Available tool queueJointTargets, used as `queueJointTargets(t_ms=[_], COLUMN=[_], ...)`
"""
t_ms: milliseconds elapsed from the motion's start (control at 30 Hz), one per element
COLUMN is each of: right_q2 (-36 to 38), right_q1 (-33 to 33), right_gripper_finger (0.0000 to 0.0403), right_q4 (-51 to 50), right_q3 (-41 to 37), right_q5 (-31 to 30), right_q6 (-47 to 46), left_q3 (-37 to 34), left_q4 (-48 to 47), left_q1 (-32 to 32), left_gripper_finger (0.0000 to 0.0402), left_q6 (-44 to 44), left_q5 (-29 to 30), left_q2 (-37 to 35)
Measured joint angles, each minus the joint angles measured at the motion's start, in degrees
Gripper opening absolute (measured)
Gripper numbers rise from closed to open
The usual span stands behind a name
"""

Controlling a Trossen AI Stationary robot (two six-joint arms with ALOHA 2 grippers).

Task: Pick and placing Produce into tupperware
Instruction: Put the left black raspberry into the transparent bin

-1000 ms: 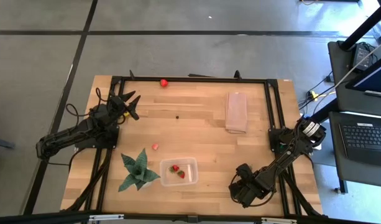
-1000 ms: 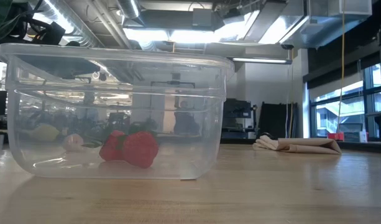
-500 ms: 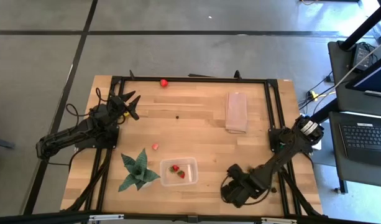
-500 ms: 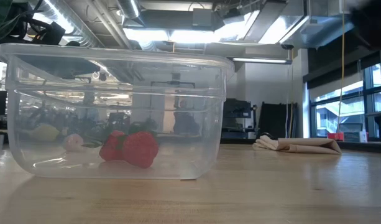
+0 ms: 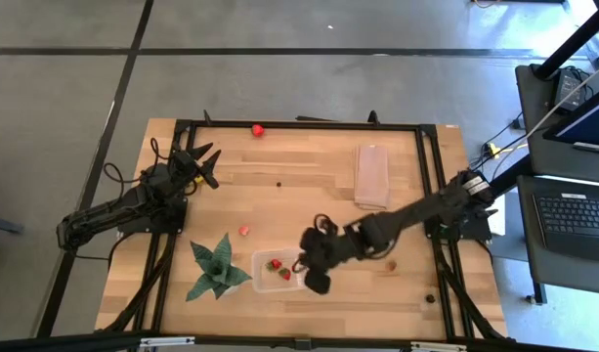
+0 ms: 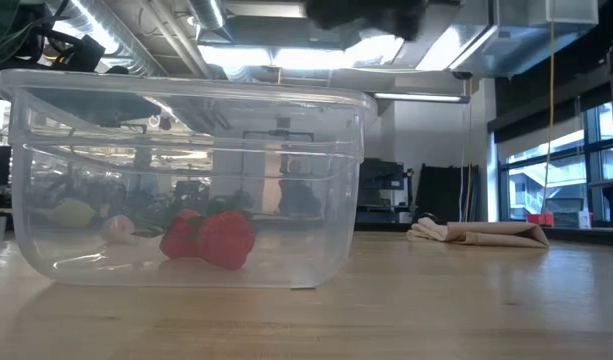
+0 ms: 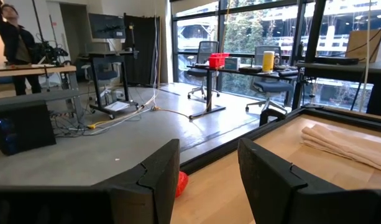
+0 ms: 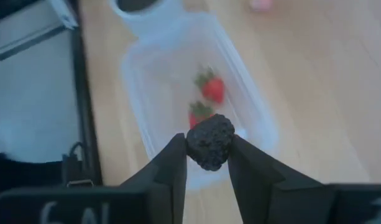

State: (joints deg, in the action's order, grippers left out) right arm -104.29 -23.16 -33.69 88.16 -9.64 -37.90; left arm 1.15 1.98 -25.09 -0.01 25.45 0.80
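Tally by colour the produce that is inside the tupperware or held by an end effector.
Red strawberries: 2, in the tupperware
Dark berry: 1, gripped by the right end effector
Total: 3

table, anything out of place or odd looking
Mostly tidy. One red fruit sits against the inner side of the far black frame rail at the table's edge. Loose pieces remain: a pink one beside the plant and a tiny dark berry mid-table. The right gripper holds a dark berry over the tupperware.
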Motion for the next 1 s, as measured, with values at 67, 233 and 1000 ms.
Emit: queueJointTargets(t_ms=[67,233,1000], right_q2=[-0.9,-6.0,-10.8], right_q1=[1.6,3.6,3.5], right_gripper_finger=[0.0104,0.0105,0.013], right_q4=[2.3,4.6,4.3], right_q3=[-0.2,-0.3,-0.3], right_q5=[2.0,6.5,7.9], right_q6=[3.3,8.6,11.5], left_q3=[0.0,0.0,0.0], left_q4=[0.0,0.0,0.0], left_q1=[0.0,0.0,0.0], left_gripper_finger=[0.0157,0.0157,0.0157], left_q6=[-0.2,-2.9,-2.9], left_q5=[0.0,0.0,0.0], left_q2=[0.0,0.0,0.0])
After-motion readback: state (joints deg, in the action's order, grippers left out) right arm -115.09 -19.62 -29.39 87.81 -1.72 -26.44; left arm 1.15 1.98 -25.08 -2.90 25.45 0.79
